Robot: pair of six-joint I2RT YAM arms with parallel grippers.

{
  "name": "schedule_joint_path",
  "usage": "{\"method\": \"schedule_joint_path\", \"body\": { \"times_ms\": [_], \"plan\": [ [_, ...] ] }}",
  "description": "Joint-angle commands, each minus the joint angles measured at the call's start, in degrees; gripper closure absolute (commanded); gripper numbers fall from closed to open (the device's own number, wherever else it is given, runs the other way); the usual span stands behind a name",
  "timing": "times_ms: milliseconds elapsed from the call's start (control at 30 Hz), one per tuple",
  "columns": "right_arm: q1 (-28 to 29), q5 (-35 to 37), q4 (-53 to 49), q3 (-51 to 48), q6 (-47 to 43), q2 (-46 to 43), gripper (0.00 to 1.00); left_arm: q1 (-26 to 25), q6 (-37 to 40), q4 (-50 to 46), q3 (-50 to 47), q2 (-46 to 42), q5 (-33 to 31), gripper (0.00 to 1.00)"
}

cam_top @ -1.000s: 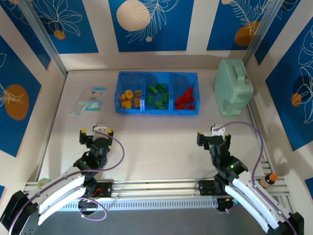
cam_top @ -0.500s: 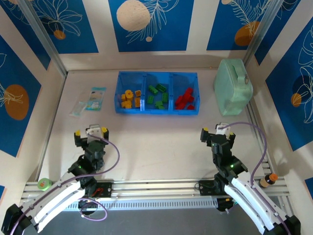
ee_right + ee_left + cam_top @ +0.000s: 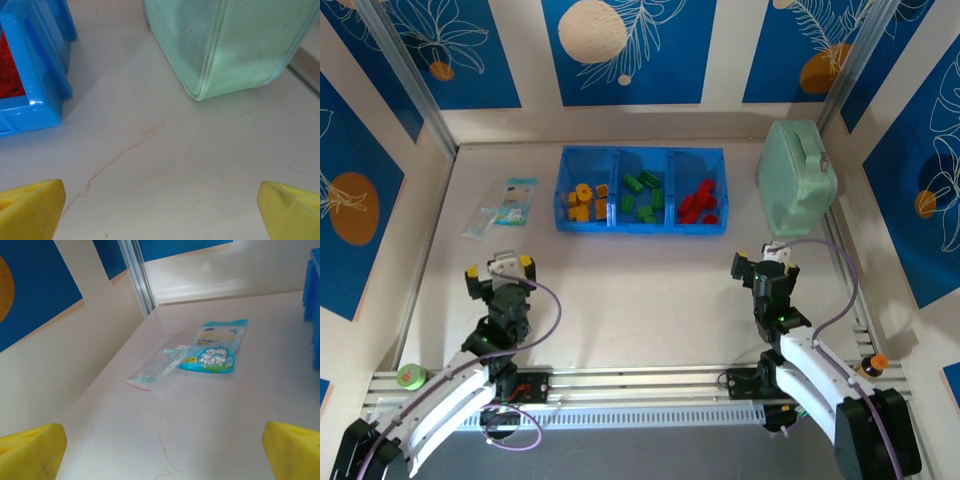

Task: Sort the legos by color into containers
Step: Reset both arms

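Left gripper [image 3: 498,270] and right gripper [image 3: 764,263] spread wide, empty. Overhead: legos [image 3: 633,184] color-sorted in bins [image 3: 640,229]. Left wrist: packets [image 3: 215,347]. Right wrist: green case [image 3: 230,45].

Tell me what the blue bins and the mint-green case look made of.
The blue bins look like moulded plastic, smooth and glossy, with crisp rims. The mint-green case looks like matte woven fabric: a fine weave and a piped seam show.

Nothing can be read for certain. The blue-and-white packet [image 3: 216,347] lying on the table [image 3: 225,430] carries faint print across its upper part, but the letters are too blurred to make out in the left wrist view and far too small from above.
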Motion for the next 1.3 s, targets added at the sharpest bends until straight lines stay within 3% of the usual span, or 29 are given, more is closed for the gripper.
{"method": "schedule_joint_path", "body": {
  "times_ms": [0, 433, 867, 1267],
  "plan": [
    [-0.59, -1.16, 9.44, 1.60, -1.29, 2.12, 0.01, 1.84, -0.01, 4.29, -0.64, 1.13, 2.57, 0.00],
    [-1.38, -2.45, 22.03, 4.18, -5.20, 15.49, 0.01, 8.21, -0.27, 15.26, 0.84, 14.18, 8.99, 0.00],
    [-1.86, -4.04, 30.76, 5.58, -8.93, 23.24, 0.01, 13.62, -0.30, 28.95, 0.58, 25.15, 15.09, 0.00],
    [-3.26, -5.33, 38.58, 4.06, -8.75, 26.16, 0.00, 14.71, 2.14, 52.33, -2.77, 37.91, 19.16, 0.00]
  ]
}}
